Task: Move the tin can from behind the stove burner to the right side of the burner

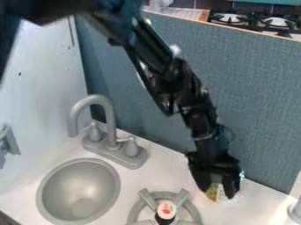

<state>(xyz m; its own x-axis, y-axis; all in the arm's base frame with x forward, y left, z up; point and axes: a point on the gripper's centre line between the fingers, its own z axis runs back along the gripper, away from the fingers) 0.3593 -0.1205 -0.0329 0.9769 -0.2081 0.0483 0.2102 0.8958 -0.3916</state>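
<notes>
the claw (219,194) hangs low over the back right of the white counter (170,167), close to the blue-gray panel (244,96) behind it. a small thing with a yellow, green and white surface (212,192) is at the claw's tip, partly hidden by it; i cannot tell whether the claw grips it or is only set around it.

in front of the claw and to the left is a gray toy burner (134,215) with raised bars, and on it stands one dark bottle (163,220) with a white top that has a red mark. the bottle is near the small thing but apart from it. farther left are one gray round sink (81,193) and, behind it, one gray faucet (106,104) with two handles. a gray fitting (8,145) is on the white wall at the left, and part of a gray thing (296,212) shows at the right edge. the panel stands right behind the claw; beyond it is a stove (250,21) with two burners in view.

i count one small colored thing, one bottle, one sink and one faucet. so much of the small thing is covered that i cannot tell which way it points or how its long axis lies.
</notes>
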